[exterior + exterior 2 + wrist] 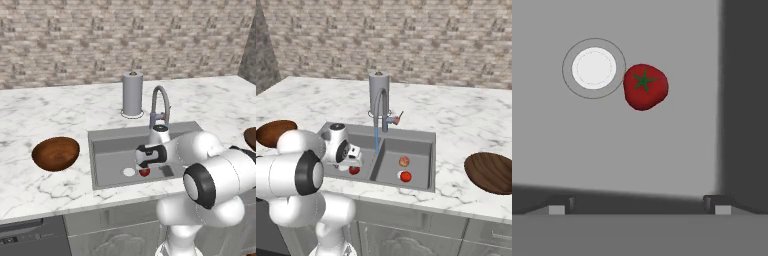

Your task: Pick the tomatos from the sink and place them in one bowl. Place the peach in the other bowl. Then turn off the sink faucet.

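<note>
Above the sink (pixel 428 150), gripper (pixel 639 202) wide open, tomato (pixel 644 86) below

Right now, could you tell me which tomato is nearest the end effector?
The tomato in the left basin beside the white drain, under the end effector; the other tomato lies in the right basin.

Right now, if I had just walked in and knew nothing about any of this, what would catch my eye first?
Probably the big white robot arm bending down into the grey sink, its open gripper poised above a bright red tomato lying beside the white drain. Next, the thin blue stream running from the arched faucet, with a second tomato and a pale peach in the other basin. A brown wooden bowl sits on the marble counter.
</note>
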Motion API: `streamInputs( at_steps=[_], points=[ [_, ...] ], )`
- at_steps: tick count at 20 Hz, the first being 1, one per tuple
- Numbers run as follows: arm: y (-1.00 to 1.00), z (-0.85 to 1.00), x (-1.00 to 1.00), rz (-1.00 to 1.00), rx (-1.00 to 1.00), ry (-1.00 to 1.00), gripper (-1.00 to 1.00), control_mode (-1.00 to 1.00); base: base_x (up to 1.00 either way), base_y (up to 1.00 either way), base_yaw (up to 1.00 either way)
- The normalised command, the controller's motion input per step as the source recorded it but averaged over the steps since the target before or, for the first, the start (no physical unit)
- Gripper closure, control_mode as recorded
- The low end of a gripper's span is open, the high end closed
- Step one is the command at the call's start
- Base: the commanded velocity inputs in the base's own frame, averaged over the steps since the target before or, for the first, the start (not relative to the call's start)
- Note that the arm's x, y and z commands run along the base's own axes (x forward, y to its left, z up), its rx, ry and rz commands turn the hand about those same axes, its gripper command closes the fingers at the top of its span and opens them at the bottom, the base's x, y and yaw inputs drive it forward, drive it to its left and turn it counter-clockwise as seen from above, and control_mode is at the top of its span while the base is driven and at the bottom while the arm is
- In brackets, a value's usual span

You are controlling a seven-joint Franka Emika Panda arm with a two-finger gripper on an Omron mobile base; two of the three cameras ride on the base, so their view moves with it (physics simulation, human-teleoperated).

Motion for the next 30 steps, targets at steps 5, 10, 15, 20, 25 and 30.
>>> streamInputs(
  at_steps=[5, 10, 15, 20, 25, 30],
  points=[
    [0.04, -0.15, 0.22, 0.0, 0.0, 0.0, -1.0, -1.0, 0.0, 0.0, 0.0],
    [0.01, -0.15, 0.27, 0.0, 0.0, 0.0, -1.0, -1.0, 0.0, 0.0, 0.0],
    [0.01, -0.15, 0.26, 0.0, 0.0, -0.01, -1.0, -1.0, 0.0, 0.0, 0.0],
    [0.01, -0.18, 0.25, 0.0, 0.0, 0.0, -1.0, -1.0, 0.0, 0.0, 0.0],
    [0.02, -0.19, 0.26, 0.0, 0.0, 0.0, -1.0, -1.0, 0.0, 0.0, 0.0],
    [0.0, -0.2, 0.26, 0.0, 0.0, 0.0, -1.0, -1.0, 0.0, 0.0, 0.0]
  ],
)
